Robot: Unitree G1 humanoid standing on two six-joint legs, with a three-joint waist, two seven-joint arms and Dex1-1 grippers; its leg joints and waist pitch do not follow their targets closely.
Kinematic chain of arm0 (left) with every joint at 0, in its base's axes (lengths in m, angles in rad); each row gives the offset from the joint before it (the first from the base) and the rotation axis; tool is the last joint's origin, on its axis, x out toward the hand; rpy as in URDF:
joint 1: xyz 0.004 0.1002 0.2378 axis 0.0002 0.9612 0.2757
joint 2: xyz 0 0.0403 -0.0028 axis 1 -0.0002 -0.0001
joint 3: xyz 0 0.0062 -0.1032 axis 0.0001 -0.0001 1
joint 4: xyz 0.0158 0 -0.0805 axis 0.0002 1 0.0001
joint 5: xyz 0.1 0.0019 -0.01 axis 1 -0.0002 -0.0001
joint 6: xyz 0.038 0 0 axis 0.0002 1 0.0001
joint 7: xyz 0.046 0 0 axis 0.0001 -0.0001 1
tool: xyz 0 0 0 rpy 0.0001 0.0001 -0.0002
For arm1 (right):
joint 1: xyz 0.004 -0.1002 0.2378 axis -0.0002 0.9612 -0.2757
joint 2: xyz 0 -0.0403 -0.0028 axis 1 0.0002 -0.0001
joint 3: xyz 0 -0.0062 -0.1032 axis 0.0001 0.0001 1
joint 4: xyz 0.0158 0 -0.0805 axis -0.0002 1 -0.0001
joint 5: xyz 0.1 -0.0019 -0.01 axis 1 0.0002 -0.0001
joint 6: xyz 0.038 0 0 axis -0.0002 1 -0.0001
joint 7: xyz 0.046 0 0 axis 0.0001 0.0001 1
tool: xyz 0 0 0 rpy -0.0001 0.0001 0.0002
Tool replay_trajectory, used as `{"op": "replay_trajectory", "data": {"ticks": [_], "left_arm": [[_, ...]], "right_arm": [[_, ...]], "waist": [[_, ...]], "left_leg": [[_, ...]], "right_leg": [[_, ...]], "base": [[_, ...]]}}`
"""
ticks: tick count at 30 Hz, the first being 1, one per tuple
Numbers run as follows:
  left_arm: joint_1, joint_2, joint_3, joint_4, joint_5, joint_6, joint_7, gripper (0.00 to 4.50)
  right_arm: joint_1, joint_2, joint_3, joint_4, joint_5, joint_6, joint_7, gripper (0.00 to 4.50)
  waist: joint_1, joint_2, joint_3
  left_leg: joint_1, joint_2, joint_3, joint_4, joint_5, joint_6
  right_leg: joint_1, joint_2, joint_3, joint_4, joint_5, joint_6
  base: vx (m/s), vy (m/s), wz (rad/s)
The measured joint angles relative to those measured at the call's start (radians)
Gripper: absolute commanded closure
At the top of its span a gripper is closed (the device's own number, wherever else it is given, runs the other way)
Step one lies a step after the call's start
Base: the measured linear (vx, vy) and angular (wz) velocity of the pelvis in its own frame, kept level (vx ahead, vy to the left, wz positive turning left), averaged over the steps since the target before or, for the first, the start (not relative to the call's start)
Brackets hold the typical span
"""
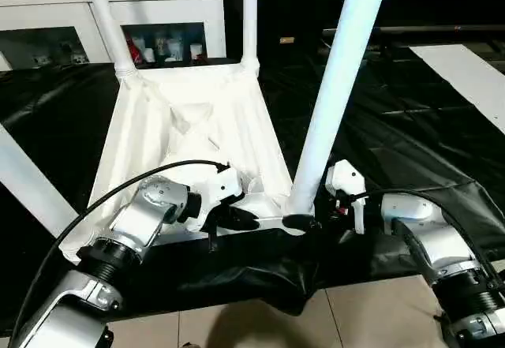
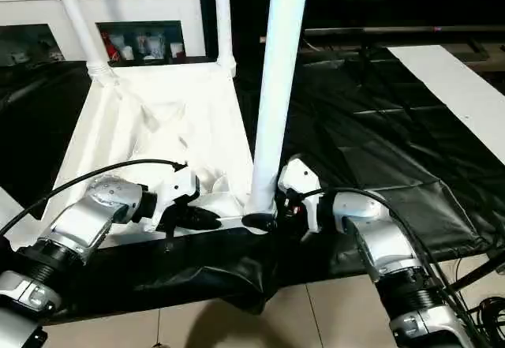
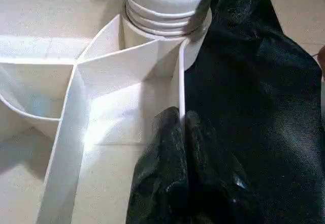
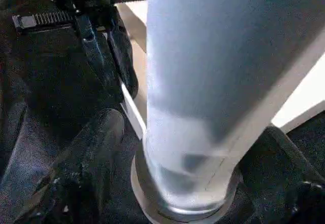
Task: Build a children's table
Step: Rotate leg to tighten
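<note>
Upturned white tabletop (image 1: 197, 139), legs up

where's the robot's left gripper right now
In the head views the left gripper is at the near edge of the upturned tabletop, pinching its thin white rim, just left of the near-right leg that the right gripper holds at its base.

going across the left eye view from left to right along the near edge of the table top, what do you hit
Left gripper pinching the tabletop rim → near-corner leg standing in its socket → right gripper around that leg's base → black sheet.
</note>
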Motion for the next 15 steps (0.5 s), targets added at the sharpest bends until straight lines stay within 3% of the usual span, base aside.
{"op": "replay_trajectory", "data": {"ticks": [5, 15], "left_arm": [[0.004, 0.001, 0.000, -0.010, 0.001, 0.004, -0.001, 4.50], [0.005, 0.002, 0.000, -0.012, 0.001, 0.008, -0.001, 4.50]], "right_arm": [[-0.008, -0.014, 0.014, 0.004, -0.016, -0.009, 0.006, 1.06], [-0.023, -0.020, 0.019, 0.022, -0.040, -0.027, 0.007, 1.91]], "waist": [[0.000, 0.000, 0.000], [0.000, 0.000, 0.000]], "left_leg": [[0.000, 0.000, 0.000, 0.000, 0.000, 0.000], [0.000, 0.000, 0.000, 0.001, 0.000, 0.000]], "right_leg": [[0.000, 0.000, 0.000, 0.000, 0.000, 0.000], [0.000, 0.000, 0.000, 0.001, 0.000, 0.000]], "base": [[0.000, 0.000, 0.00], [0.000, 0.000, 0.00]]}}
